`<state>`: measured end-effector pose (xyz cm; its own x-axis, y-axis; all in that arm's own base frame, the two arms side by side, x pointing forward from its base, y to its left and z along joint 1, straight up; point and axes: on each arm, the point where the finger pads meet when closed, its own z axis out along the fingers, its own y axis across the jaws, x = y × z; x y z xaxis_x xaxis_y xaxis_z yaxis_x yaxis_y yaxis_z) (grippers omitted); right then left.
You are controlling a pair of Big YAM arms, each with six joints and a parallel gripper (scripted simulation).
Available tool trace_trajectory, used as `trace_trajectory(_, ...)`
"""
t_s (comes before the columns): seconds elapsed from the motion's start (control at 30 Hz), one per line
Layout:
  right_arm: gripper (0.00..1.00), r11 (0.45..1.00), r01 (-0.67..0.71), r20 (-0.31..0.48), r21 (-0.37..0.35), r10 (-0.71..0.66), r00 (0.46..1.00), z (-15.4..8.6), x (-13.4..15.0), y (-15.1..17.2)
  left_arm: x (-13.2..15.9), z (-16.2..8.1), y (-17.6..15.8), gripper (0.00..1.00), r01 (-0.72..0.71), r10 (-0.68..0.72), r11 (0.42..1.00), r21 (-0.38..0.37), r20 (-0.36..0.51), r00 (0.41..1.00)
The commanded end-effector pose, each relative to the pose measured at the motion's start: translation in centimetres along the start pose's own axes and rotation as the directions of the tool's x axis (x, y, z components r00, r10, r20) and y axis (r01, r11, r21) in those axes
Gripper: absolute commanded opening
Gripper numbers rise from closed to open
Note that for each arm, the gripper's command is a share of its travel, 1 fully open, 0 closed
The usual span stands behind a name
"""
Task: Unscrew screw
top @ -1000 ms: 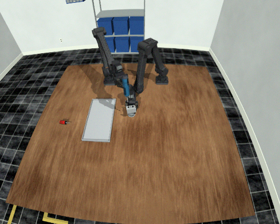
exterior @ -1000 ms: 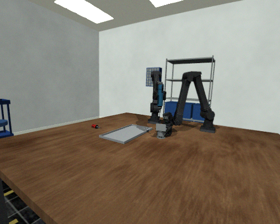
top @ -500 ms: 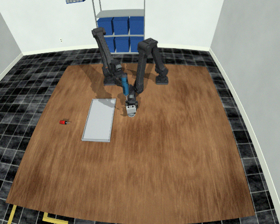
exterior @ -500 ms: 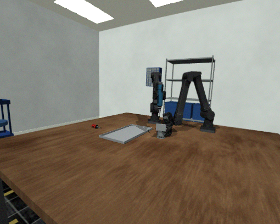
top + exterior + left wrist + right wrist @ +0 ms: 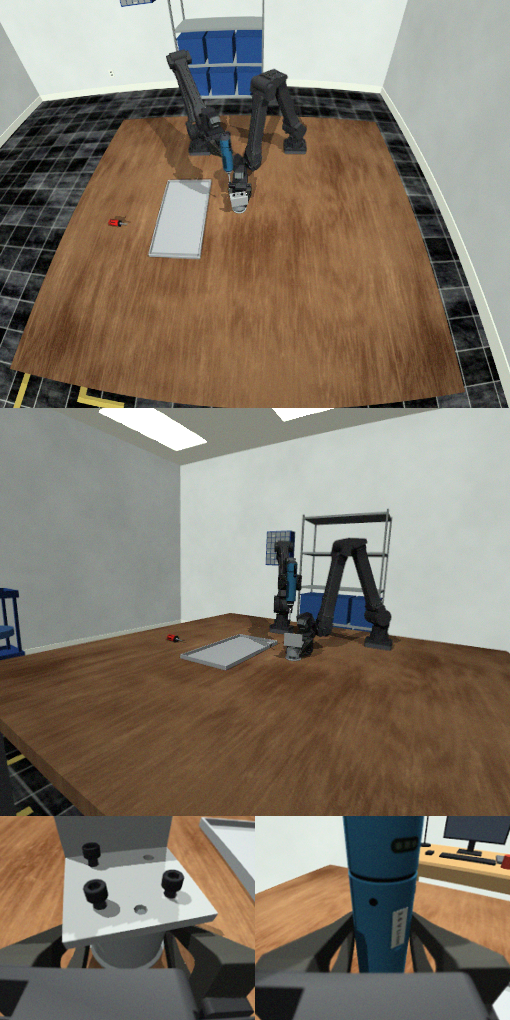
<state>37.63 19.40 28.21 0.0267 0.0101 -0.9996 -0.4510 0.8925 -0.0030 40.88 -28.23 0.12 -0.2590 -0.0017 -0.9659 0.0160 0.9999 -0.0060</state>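
The joint module [image 5: 242, 206] [image 5: 291, 647] stands upright on the table, a grey cylinder [image 5: 125, 950] with a light grey bracket [image 5: 132, 902] on top. Three black socket screws stand in the bracket: one at the back [image 5: 91, 851], one front left [image 5: 95, 890], one right [image 5: 172, 881]. Two holes are empty [image 5: 141, 910] [image 5: 147, 857]. My left gripper [image 5: 127, 917] [image 5: 240, 192] is shut on the module's body. My right gripper [image 5: 382, 918] [image 5: 223, 141] is shut on the electric screwdriver [image 5: 382, 898] [image 5: 226, 154] [image 5: 290, 580], held upright in the air, above and just behind the module, off the screws.
A flat grey tray [image 5: 180, 220] [image 5: 225, 651] [image 5: 232, 839] lies beside the module. A small red tool [image 5: 116, 222] [image 5: 172, 638] lies beyond the tray. A shelf with blue bins [image 5: 220, 50] [image 5: 345, 603] stands behind the arms' bases.
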Motion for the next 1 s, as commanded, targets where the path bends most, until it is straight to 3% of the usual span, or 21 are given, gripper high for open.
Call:
trace_trajectory(0.0,0.42,1.0,-0.01,0.118,-0.011,0.011,0.993,0.4,-5.3,0.5,-0.8,0.2,-0.5,0.59,0.012,-0.012,1.0,0.007,0.018,1.0)
trace_trajectory(0.07,0.42,1.0,-0.01,0.118,-0.011,0.011,0.993,0.4,-5.3,0.5,-0.8,0.2,-0.5,0.59,0.012,-0.012,1.0,0.007,0.018,1.0)
trace_trajectory(0.13,0.42,1.0,-0.009,0.046,-0.01,0.009,0.999,-0.7,-1.9,0.5,-0.8,0.2,-0.5,0.59,0.012,-0.012,1.0,0.007,0.018,1.0)
trace_trajectory(0.17,0.42,1.0,-0.008,0.036,-0.01,0.009,0.999,-0.8,-1.6,0.5,-0.8,0.2,-0.5,0.59,0.012,-0.012,1.0,0.007,0.018,1.0)
trace_trajectory(0.33,0.42,1.0,-0.009,0.077,-0.01,0.01,0.997,-0.9,-3.6,0.5,-0.8,0.2,-0.5,0.59,0.012,-0.012,1.0,0.007,0.018,1.0)
trace_trajectory(0.47,0.42,1.0,-0.008,0.035,-0.01,0.009,0.999,-1.9,-1.6,0.5,-0.8,0.2,-0.5,0.59,0.012,-0.012,1.0,0.007,0.018,1.0)
trace_trajectory(0.57,0.42,1.0,-0.01,0.117,-0.011,0.011,0.993,-1.2,-5.3,0.5,-0.8,0.2,-0.5,0.59,0.012,-0.012,1.0,0.007,0.018,1.0)
trace_trajectory(0.87,0.42,1.0,-0.008,0.05,-0.011,0.009,0.999,-2.2,-2.0,0.5,-0.8,0.2,-0.5,0.59,0.012,-0.012,1.0,0.007,0.018,1.0)
trace_trajectory(0.97,0.42,1.0,-0.009,0.082,-0.01,0.01,0.997,-2.0,-3.5,0.5,-0.8,0.2,-0.5,0.59,0.012,-0.012,1.0,0.007,0.018,1.0)
